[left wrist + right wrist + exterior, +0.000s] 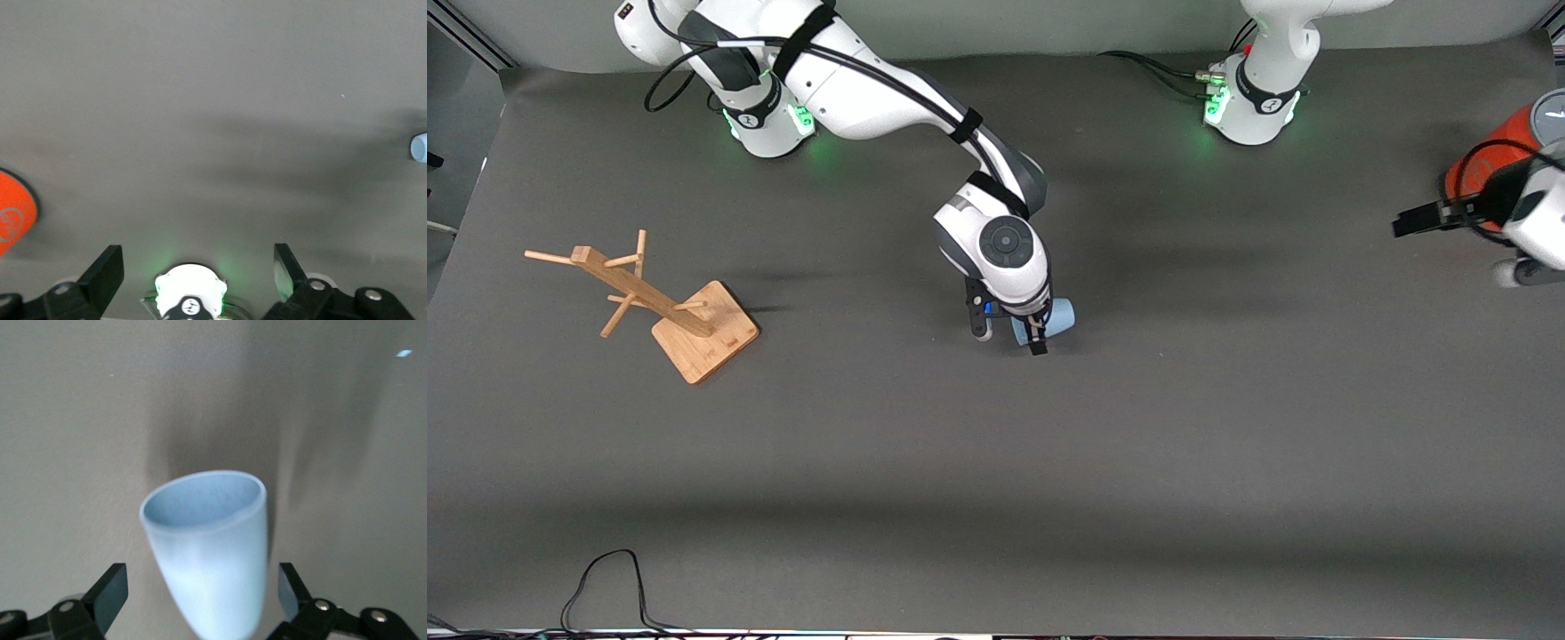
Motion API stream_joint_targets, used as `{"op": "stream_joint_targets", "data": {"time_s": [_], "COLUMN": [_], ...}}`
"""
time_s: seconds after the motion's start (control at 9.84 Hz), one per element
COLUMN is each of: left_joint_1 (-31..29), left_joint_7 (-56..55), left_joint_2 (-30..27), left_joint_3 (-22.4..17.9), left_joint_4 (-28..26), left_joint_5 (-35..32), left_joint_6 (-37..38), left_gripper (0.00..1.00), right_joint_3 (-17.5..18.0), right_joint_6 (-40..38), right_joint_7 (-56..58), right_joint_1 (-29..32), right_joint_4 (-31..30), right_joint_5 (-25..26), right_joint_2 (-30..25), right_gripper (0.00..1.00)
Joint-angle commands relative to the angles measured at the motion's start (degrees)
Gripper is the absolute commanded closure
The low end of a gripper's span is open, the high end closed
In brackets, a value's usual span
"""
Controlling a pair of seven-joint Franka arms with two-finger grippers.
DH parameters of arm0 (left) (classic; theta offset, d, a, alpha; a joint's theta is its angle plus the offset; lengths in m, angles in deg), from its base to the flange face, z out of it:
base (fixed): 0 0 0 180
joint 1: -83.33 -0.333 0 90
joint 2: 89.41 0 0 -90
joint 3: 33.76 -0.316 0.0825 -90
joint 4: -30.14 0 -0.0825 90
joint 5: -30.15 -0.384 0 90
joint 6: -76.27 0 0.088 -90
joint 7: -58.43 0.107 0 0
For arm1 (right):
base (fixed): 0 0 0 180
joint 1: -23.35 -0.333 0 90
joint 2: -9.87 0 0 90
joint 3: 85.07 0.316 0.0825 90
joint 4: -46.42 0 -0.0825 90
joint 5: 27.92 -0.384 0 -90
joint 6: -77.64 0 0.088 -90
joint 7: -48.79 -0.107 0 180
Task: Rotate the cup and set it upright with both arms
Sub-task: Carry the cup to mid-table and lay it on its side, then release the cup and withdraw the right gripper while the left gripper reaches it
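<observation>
1. From the front camera, my right gripper (1009, 336) was down at the light-blue cup (1053, 318), which lay on its side mid-table. My left gripper (1427, 219) hung over the table's end beside the orange cylinder (1485, 158). A wooden rack (660, 302) stood upright toward my right arm's end.
2. At my left wrist, the fingers (103, 267) stood wide apart, holding nothing.
3. At my right wrist, the fingers (112, 587) were spread either side of the cup (210, 553), not touching it.
</observation>
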Motion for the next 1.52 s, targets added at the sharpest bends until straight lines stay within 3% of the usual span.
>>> {"op": "stream_joint_targets", "data": {"time_s": [0.0, 0.2, 0.41, 0.61, 0.91, 1.22, 1.42], "left_joint_1": [4.47, 9.21, 14.22, 20.98, 31.78, 39.19, 41.38], "left_joint_7": [-12.17, -20.98, -28.19, -38.72, -49.38, -62.97, -71.61], "left_joint_2": [2.68, 7.15, 14.6, 24.7, 34.57, 42.92, 45.22], "left_joint_3": [2.27, 4.03, 4.03, 4.03, 4.03, 3.77, 3.6], "left_joint_4": [0.22, 1.61, 7.91, 17.05, 24.98, 32.54, 33.53], "left_joint_5": [1.78, 1.18, 0.74, -2.94, -8.74, -14.37, -15.6], "left_joint_6": [-3.55, -5.76, -5.5, -4.54, -4.01, -5.4, -9.95], "left_gripper": [0.0, 0.0, 0.0, 0.0, 0.0, 0.0, 0.0], "right_joint_3": [-0.79, -0.88, -0.71, -0.97, -2.19, -7.54, -14.03], "right_joint_6": [-11.97, -20.06, -27.71, -34.05, -38.55, -43.21, -45.06], "right_joint_7": [-0.64, 0.32, 10.9, 25.73, 53.75, 80.49, 96.05], "right_joint_1": [-0.01, 3.49, 9.81, 16.57, 25.28, 26.45, 26.36], "right_joint_4": [6.51, 7.32, 6.63, 3.83, -2.5, -3.13, -3.48], "right_joint_5": [-3.0, -5.02, -7.91, -8.28, -5.22, 0.67, 1.29], "right_joint_2": [-2.54, -8.23, -16.31, -24.22, -34.6, -38.84, -40.69], "right_gripper": [0.0, 0.0, 0.0, 0.0, 0.0, 0.0, 0.0]}}
